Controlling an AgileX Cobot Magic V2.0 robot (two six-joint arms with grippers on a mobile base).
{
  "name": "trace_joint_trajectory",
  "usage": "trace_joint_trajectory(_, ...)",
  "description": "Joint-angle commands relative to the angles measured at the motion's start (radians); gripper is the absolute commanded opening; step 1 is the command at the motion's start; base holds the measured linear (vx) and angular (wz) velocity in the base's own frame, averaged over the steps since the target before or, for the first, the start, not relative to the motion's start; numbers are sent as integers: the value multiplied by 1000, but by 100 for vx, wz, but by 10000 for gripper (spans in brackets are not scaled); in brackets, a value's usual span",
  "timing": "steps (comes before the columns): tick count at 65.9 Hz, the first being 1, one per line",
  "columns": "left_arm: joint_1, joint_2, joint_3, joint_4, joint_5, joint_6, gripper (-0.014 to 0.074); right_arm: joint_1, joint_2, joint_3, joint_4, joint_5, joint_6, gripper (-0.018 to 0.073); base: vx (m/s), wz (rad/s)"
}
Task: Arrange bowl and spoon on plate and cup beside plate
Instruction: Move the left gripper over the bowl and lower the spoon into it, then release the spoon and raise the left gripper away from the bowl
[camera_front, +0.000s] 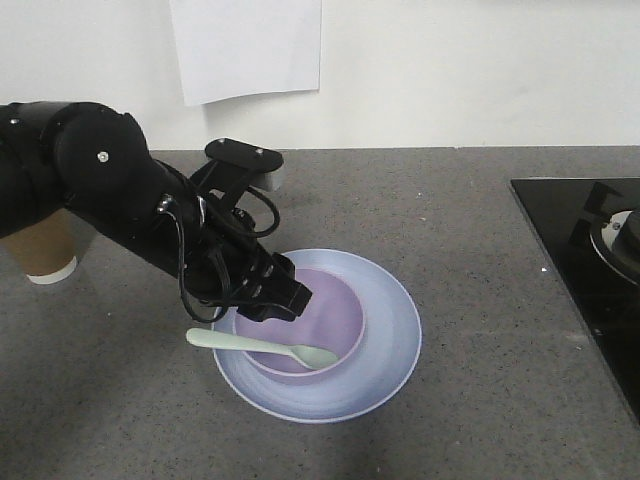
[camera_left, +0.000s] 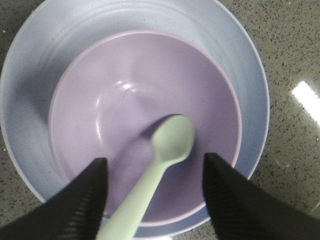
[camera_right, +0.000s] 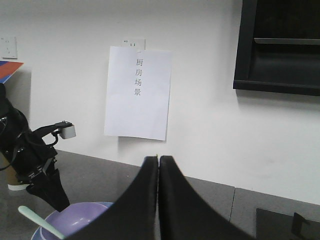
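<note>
So the left pincer (camera_front: 272, 297) sits low over the left rim of the bowl (camera_front: 315, 318), jaws spread wide with nothing between them. In the wrist view the spoon (camera_left: 157, 170) lies between the two fingers without touching either, scoop down in the bowl and handle sticking out over the rim toward the lower left of the frame. The bowl sits centred on the plate (camera_front: 390, 330), so that part looks done to me. The cup (camera_front: 45, 250) stands at the far left on the worktop (camera_front: 450, 210), well away from the plate and half hidden by the arm, probably next. The right pincer (camera_right: 158, 200) is parked up high, jaws pressed together, empty.
</note>
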Motion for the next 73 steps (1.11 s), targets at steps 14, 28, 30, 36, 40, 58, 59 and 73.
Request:
trace_joint_trajectory(14, -3, -39, -198, -15, 31, -14, 505, -5, 29, -17, -3, -66, 0, -6, 0, 0)
trace_joint_trajectory(28, -3, -57, -396, 117, 153, -38, 503, -5, 29, -17, -3, -66, 0, -6, 0, 0)
trace_joint_trajectory(30, -3, -64, -423, 158, 168, -51, 503, -5, 29, -17, -3, -66, 0, -6, 0, 0)
trace_joint_trajectory(36, -3, -89, -473, 345, 209, -92, 503, -5, 29, -17, -3, -66, 0, -6, 0, 0)
trace_joint_trajectory(40, -3, -106, -489, 484, 230, -123, 503, -5, 29, -17, -3, -66, 0, -6, 0, 0)
trace_joint_trajectory(58, 1, -147, -489, 1199, 276, -340, 503, -5, 29, -17, 26, -65, 0, -6, 0, 0)
trace_joint_trajectory(59, 4, -147, -489, 1235, 269, -357, 503, -5, 29, -17, 30, -65, 0, -6, 0, 0)
trace_joint_trajectory(73, 173, -147, -489, 1236, 165, -431, 503, -5, 29, -17, 48, -49, 0, -6, 0, 0)
